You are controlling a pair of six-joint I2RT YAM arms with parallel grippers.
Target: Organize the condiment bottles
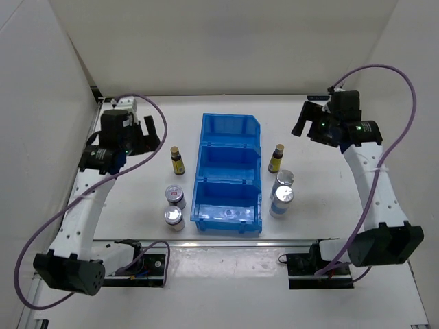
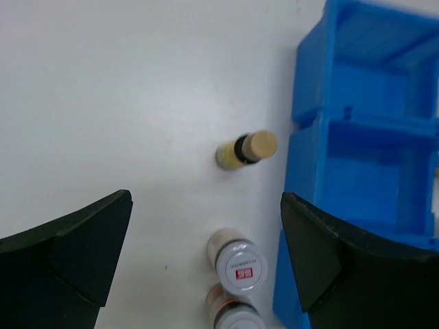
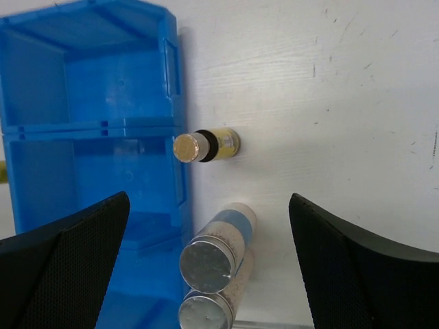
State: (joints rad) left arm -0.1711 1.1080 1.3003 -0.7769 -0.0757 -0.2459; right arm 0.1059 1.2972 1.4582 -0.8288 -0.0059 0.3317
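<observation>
Condiment bottles (image 1: 178,161) all upright on table (image 1: 137,205), outside blue 3-compartment bin (image 1: 230,125): 3 just left of it, 3 just right. L gripper (image 2: 206,205) & R gripper (image 3: 206,205) both spread wide, gripping nothing

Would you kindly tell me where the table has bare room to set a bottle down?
Bare: the table strip between the blue bin and back wall, and all three bin compartments. Crowded: beside the bin, left amber bottle and short jars on one side, right amber bottle and tall cylinders on the other.
</observation>
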